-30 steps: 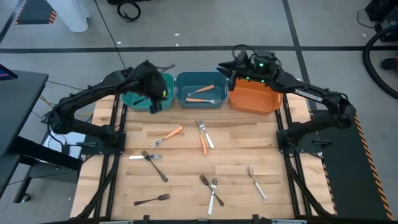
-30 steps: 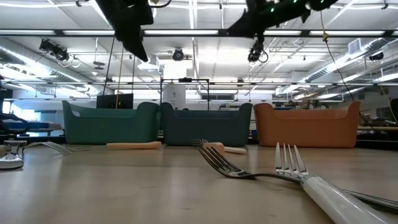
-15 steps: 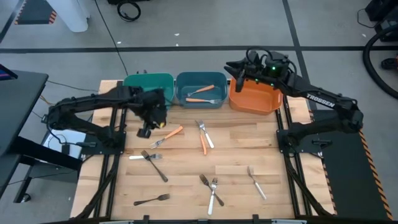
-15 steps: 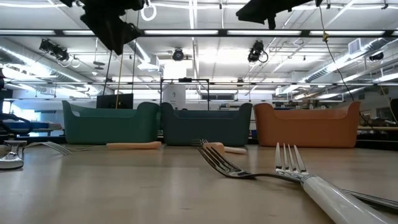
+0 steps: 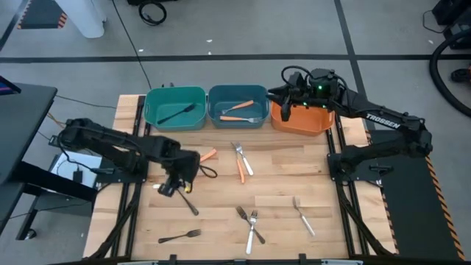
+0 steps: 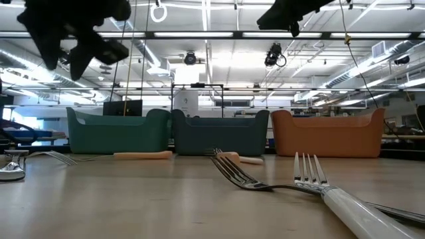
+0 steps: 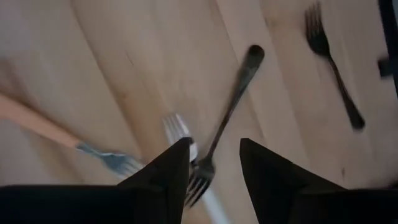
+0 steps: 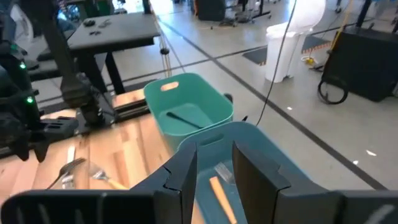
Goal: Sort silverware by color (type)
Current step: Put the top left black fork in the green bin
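My left gripper (image 5: pixel 176 181) is open and empty, low over the table's left part. It also shows in the low view (image 6: pixel 73 40). In the left wrist view (image 7: pixel 214 167) its fingers stand above a black fork (image 7: pixel 231 115) that lies crossed with a white-handled fork (image 7: pixel 179 132). My right gripper (image 5: pixel 283 99) is open and empty, high over the left rim of the orange bin (image 5: pixel 303 119). The teal bin (image 5: pixel 175 108) holds a black fork (image 5: pixel 176 112). The blue bin (image 5: pixel 238 107) holds orange-handled forks (image 5: pixel 237 108).
Loose on the wood lie an orange-handled fork (image 5: pixel 207 155), a silver fork (image 5: pixel 243 157), an orange-handled utensil (image 5: pixel 241 171), a black and a white fork together (image 5: pixel 250 221), a silver fork (image 5: pixel 302 214) and a black fork (image 5: pixel 180 236). The three bins stand along the far edge.
My left gripper has left the teal bin, gone toward the table's near edge and come down over the black and white forks at the left. My right gripper has shifted a little toward the orange bin.
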{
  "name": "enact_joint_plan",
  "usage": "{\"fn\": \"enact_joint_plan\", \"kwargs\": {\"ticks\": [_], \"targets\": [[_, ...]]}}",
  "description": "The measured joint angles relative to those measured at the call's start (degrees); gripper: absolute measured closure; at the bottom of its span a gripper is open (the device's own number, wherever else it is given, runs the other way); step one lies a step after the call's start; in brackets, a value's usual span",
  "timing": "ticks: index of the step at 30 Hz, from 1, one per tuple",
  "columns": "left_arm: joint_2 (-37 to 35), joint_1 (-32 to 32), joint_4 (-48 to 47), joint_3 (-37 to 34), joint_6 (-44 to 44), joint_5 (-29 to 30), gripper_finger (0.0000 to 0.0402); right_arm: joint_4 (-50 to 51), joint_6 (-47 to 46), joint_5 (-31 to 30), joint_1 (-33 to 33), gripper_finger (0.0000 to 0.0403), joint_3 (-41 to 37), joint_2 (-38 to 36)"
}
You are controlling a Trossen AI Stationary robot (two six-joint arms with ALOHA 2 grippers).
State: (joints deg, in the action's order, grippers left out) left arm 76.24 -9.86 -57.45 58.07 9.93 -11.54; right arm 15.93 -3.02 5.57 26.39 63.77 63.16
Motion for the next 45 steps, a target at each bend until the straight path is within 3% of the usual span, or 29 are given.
{"fn": "enact_joint_plan", "kwargs": {"ticks": [4,9,13,19,29,37,41,45], "targets": [[0.02,-4.53,7.66,-3.26,-9.04,0.54,0.0255,1.2,0.05,-0.01,-1.64,0.0292,0.0,0.0],[0.32,-10.38,9.56,-6.97,-6.02,5.21,0.0255,1.35,0.02,0.03,-3.56,0.0292,0.0,0.0],[0.34,-13.09,11.89,-10.96,-5.47,5.74,0.0255,1.35,-0.62,0.03,-4.8,0.0292,0.0,0.0],[3.84,-13.78,13.34,-11.46,-6.9,10.33,0.0256,1.4,-2.39,0.05,-6.31,0.0292,0.0,0.0],[15.23,-12.84,13.2,-11.46,-7.32,10.26,0.0256,1.37,-2.46,0.04,-7.32,0.0292,0.0,0.0],[17.75,-13.54,13.78,-11.23,-7.67,10.72,0.0257,1.37,-2.46,-0.01,-7.3,0.0292,0.0,0.02],[18.52,-13.25,15.33,-11.27,-8.07,9.69,0.0281,1.37,-2.44,-0.03,-7.3,0.0292,0.0,0.02],[18.57,-13.37,16.37,-11.31,-6.37,8.96,0.0349,1.37,-2.39,-0.05,-7.3,0.0292,0.0,0.02]]}}
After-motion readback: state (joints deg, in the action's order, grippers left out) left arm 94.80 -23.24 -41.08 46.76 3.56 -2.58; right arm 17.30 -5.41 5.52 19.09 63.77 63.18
